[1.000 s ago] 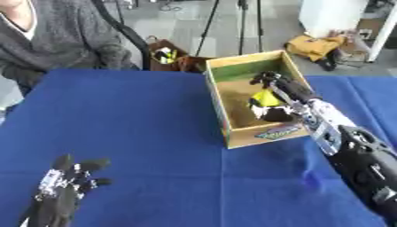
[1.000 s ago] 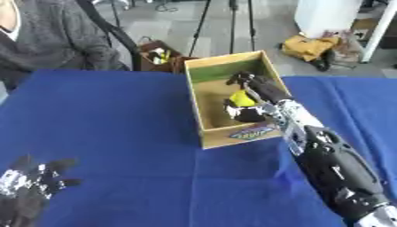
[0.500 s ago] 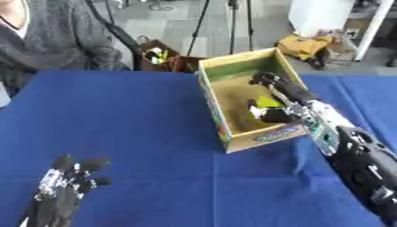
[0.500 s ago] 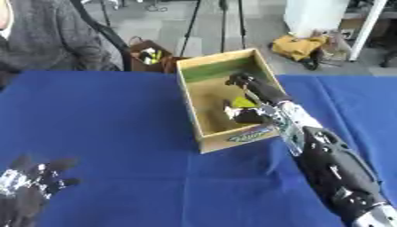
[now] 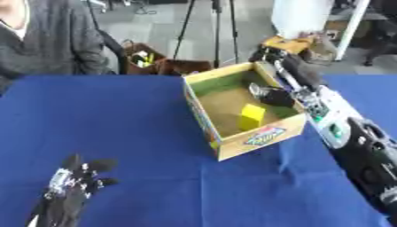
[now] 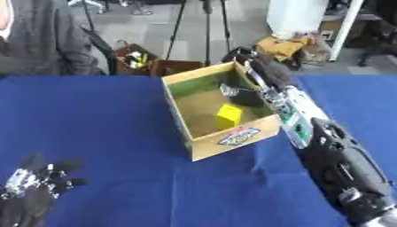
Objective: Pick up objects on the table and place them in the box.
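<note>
Yellow block (image 5: 251, 116) sits in box (image 5: 232, 148), R hand (image 5: 273, 95) just beyond it.
Box stands toward far right edge of blue tabletop (image 5: 116, 124); block lies on its floor, just nearer than R hand's curled fingers, which grasp nothing I can see. 1 s ago that hand held it over the box; now it's dropped. L hand (image 5: 74, 184) idle, fingers relaxed, near-left corner.
</note>
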